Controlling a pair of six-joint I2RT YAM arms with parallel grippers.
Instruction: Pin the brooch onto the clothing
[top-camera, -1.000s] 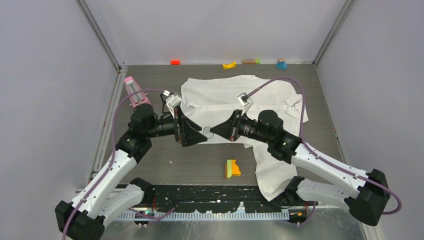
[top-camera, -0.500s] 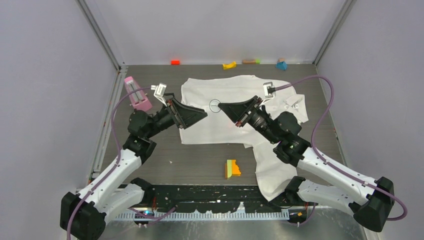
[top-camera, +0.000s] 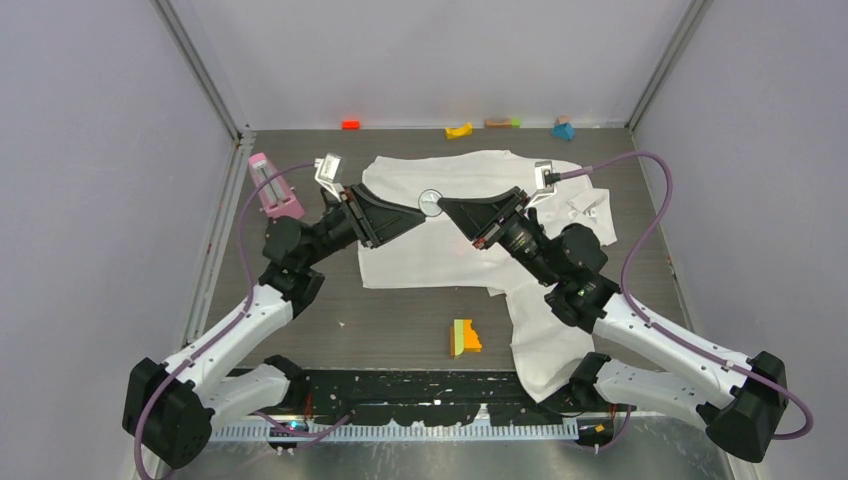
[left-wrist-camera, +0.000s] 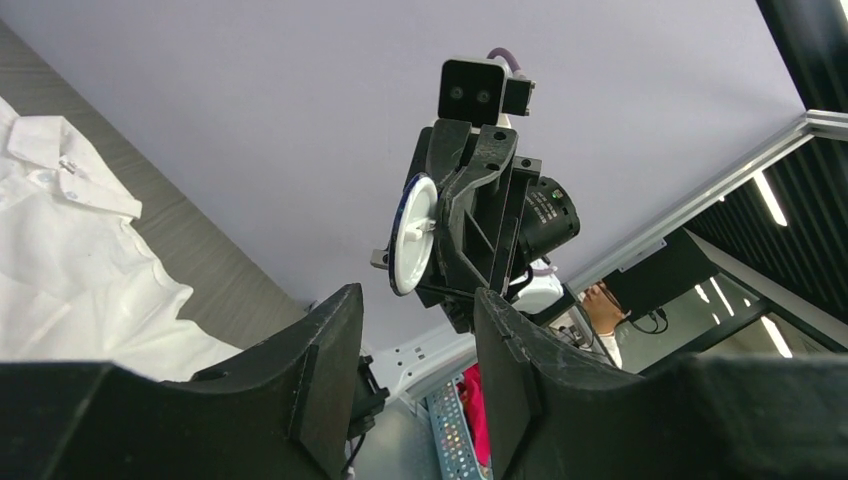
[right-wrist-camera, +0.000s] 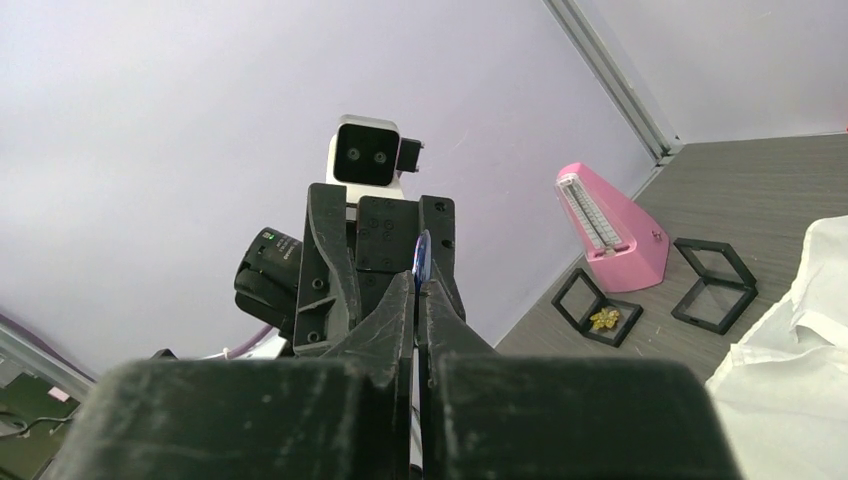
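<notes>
The right gripper (right-wrist-camera: 419, 286) pinches the brooch (left-wrist-camera: 411, 235) by its rim, held up over the shirt (top-camera: 435, 258). The left gripper (left-wrist-camera: 415, 305), parted and empty, faces its rim.

This is a robotics lab test cell. Plain lilac walls (top-camera: 420, 60) framed by aluminium posts (top-camera: 203, 75) box in a grey table (top-camera: 400, 320), and two cabled arms (top-camera: 232, 333) are bolted to its near edge. Toy blocks (top-camera: 459, 130) line the back and a pink metronome (top-camera: 272, 187) stands at the left. Past the cell, the left wrist view shows ceiling strip lights (left-wrist-camera: 768, 198) and a person (left-wrist-camera: 603, 297) by a monitor (left-wrist-camera: 660, 280).
</notes>
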